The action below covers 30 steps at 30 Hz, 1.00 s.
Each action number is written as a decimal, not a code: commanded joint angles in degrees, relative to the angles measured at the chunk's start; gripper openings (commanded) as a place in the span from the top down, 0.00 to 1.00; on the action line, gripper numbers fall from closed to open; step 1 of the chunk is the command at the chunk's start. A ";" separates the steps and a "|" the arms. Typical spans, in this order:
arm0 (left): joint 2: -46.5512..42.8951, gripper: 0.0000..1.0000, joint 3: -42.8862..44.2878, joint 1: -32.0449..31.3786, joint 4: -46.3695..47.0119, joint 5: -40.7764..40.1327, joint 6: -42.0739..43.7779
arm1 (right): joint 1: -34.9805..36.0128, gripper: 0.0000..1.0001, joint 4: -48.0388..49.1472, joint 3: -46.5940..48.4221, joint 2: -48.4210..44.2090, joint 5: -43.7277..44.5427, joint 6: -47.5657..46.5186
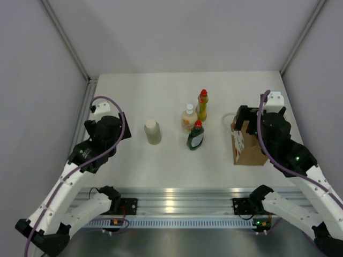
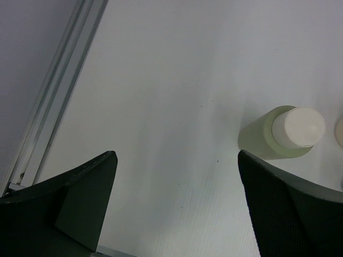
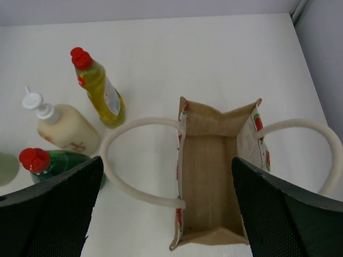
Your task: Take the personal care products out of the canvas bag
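Observation:
All four bottles stand on the white table outside the canvas bag: the plain cream white-capped bottle, the cream pump bottle, the slim yellow red-capped bottle and the dark green red-capped bottle. The bag stands upright; in the right wrist view its inside shows only bare brown fabric. My right gripper is open above the bag, holding nothing. My left gripper is open and empty over bare table, left of the cream bottle.
The bag's white loop handles hang out to both sides. A metal rail runs along the table's left edge. Grey walls close in the table on the left, back and right.

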 commanded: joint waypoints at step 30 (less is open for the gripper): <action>-12.35 0.02 3.24 0.16 -0.56 4.38 8.72 | -0.57 0.01 -19.13 -1.45 -12.65 8.58 6.51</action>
